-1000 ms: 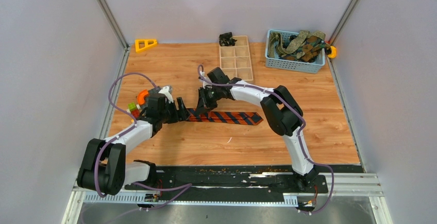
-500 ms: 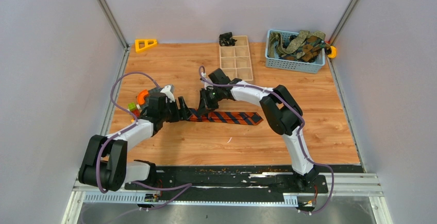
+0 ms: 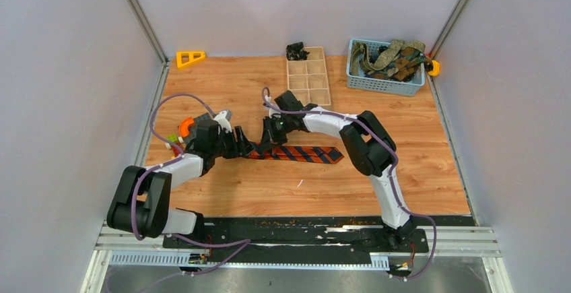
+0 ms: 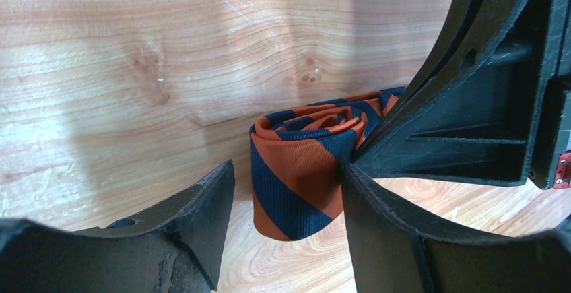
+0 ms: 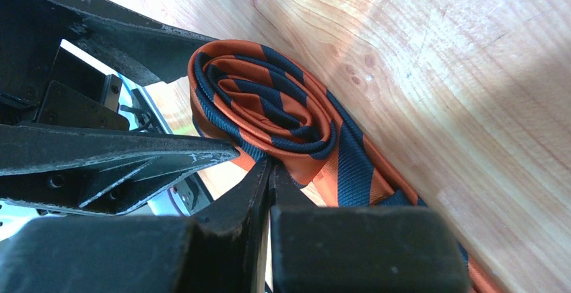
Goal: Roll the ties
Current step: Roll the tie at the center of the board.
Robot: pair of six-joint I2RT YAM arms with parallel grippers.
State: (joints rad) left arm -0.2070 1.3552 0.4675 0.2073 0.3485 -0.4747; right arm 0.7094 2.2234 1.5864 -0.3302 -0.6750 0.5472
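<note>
While the left pincer (image 4: 286, 170) stands spread, it straddles the rolled end of the striped tie (image 4: 296, 185). One finger (image 4: 377, 232) touches the roll's side. The other sits just beside the roll with a thin gap. The right pincer (image 5: 269, 168) is pressed together, and no fabric shows in the seam between its fingers. Its tips touch the outer wrap of the roll, low on the side. In the left wrist view its black frame leans against the roll from the right.

The roll is an orange and navy spiral of several layers, loose in the middle, resting on the wooden worktop (image 3: 269, 192). The unrolled length leaves the roll and lies flat on the worktop, running toward the robot's right. In the top view it ends in a pointed tip near the right arm's elbow. Both pincers meet at the roll, left of the worktop's centre.

Farther back stands a wooden compartment tray (image 3: 308, 77), with a small dark bundle (image 3: 295, 51) at its far left corner; what it is cannot be told. To the right of the tray, a blue basket (image 3: 385, 85) holds a tangle of olive and brown patterned ties (image 3: 390, 57). An orange triangular piece (image 3: 190, 57) lies at the far left corner of the worktop. Purple cables (image 3: 158, 114) loop along both arms.
</note>
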